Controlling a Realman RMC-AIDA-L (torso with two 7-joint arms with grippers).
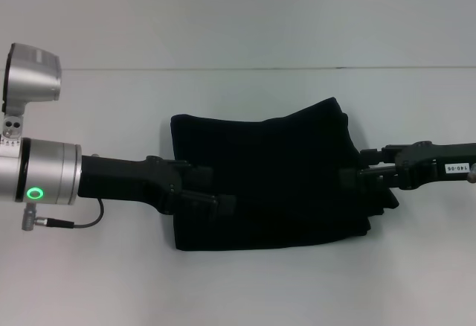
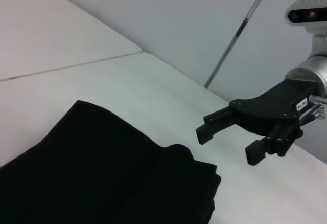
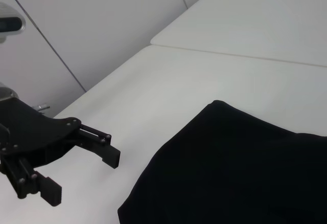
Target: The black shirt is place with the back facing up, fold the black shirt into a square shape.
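Left hand (image 3: 76, 165), right hand (image 2: 240, 137) both released, flanking folded black shirt (image 1: 268, 177) on white table (image 1: 223, 281); pale wall (image 1: 238, 13) behind.

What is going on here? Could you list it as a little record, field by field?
Item: the black shirt, already folded into a thick, roughly square bundle, no lettering showing
Surface: white table
Left gripper: open, holding nothing, at the shirt's left edge
Right gripper: open, holding nothing, at the shirt's right edge
Contact: in the wrist views both grippers are apart from the cloth
Fold state: layered edges visible at the near corner; the sides are not quite straight
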